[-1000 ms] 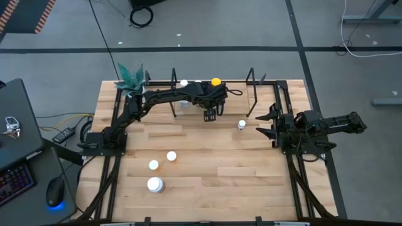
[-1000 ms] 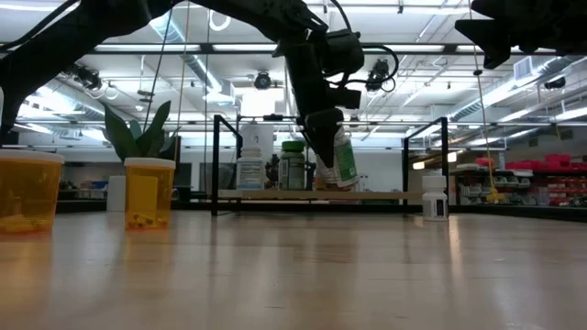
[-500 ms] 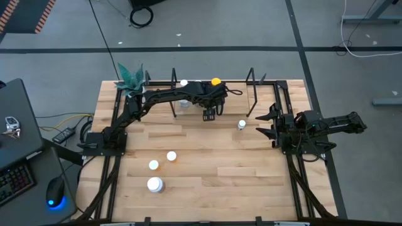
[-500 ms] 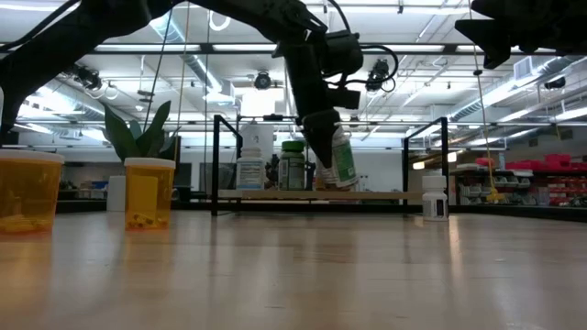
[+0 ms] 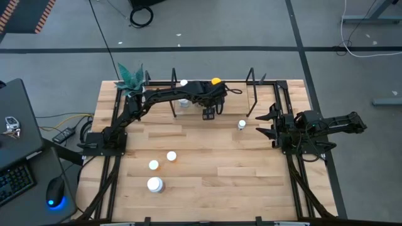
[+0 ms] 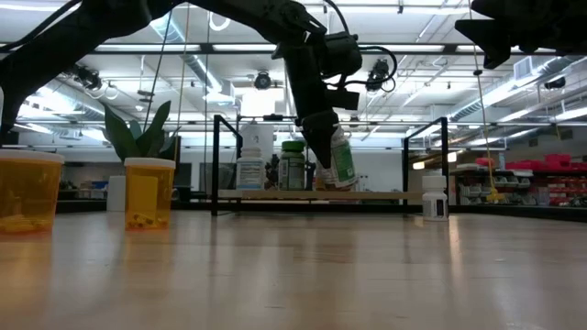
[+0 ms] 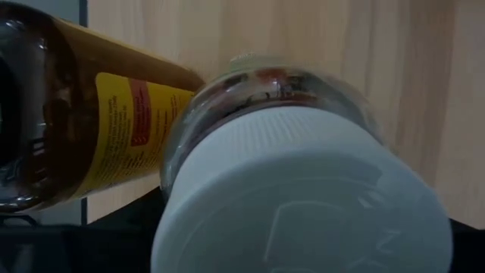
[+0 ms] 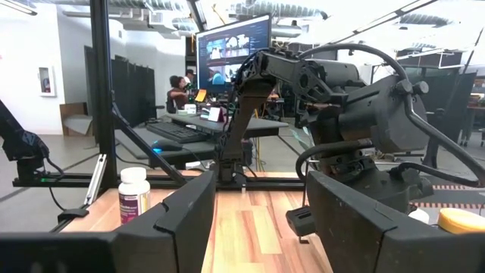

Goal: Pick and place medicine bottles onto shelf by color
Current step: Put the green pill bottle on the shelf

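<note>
Left gripper (image 6: 323, 147) clamps a tilted green-labelled bottle (image 6: 341, 158) just above the shelf (image 6: 367, 195); next: straighten, lower, release.

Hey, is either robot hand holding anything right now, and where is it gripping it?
The left hand holds a green-labelled bottle, tilted, by its upper part near the white cap, just above the shelf. The right hand is open, holding nothing.

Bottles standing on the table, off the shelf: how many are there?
4: three bottles on the left side, one before the shelf. The left arm may hide others.
</note>
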